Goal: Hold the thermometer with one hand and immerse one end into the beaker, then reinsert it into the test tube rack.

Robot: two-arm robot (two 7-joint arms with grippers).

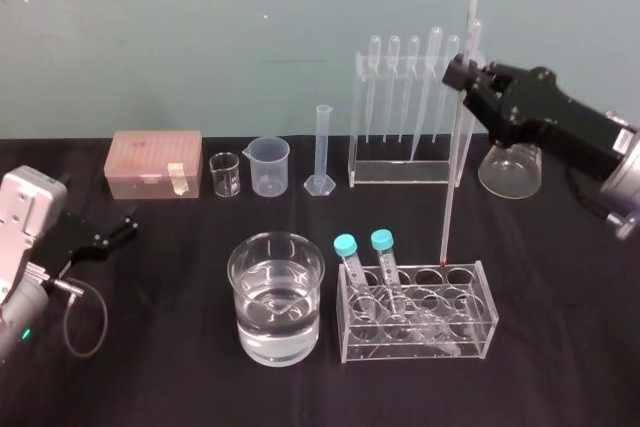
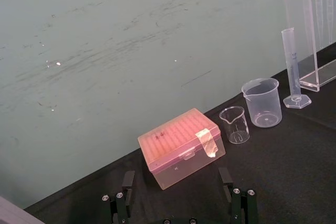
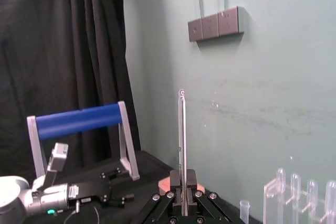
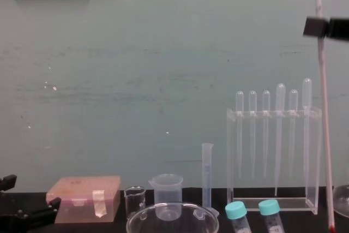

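My right gripper [image 1: 458, 72] is shut on the thermometer [image 1: 452, 167], a long thin whitish rod, holding it high up and nearly upright. Its red lower tip hangs just above the back edge of a low clear stand [image 1: 415, 332] holding two blue-capped tubes. The thermometer [image 4: 325, 135] passes just right of the pipette rack [image 4: 272, 114], a tall clear frame [image 1: 400, 172] hung with several pipettes. The right wrist view shows the rod [image 3: 181, 129] rising from between the closed fingers. The beaker [image 1: 276, 332], wide and part full of water, stands left of the low stand. My left gripper [image 1: 125, 227] rests open at the table's left.
Along the back stand a pink box [image 1: 153, 162], a tiny glass beaker [image 1: 225, 174], a plastic beaker [image 1: 268, 165], a graduated cylinder [image 1: 323, 147] and a flask [image 1: 510, 169] under my right arm. Black cloth lies bare between the beaker and my left gripper.
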